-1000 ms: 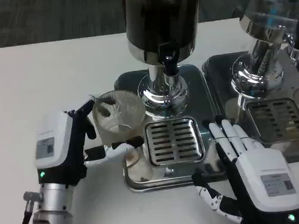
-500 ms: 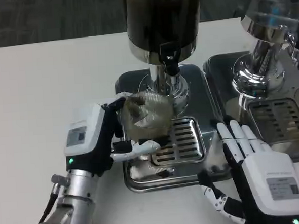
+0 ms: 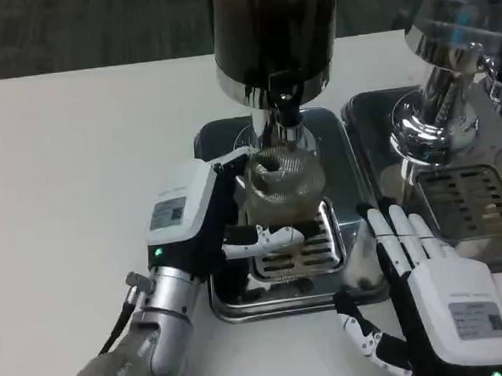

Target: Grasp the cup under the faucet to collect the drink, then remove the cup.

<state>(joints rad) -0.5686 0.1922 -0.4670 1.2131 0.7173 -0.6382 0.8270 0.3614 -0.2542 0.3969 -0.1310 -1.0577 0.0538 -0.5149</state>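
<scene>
Head view, one cup [image 3: 283,182], two dispensers [image 3: 274,42], two hands [image 3: 198,221].

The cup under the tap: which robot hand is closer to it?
Left. The left robot hand grips the cup from its left side under the faucet. The right robot hand rests apart, lower right, by the tray.

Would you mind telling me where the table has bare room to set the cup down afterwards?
The white table is bare left of the drip tray and left hand. It is crowded around the cup under the faucet, and where the right hand rests.
</scene>
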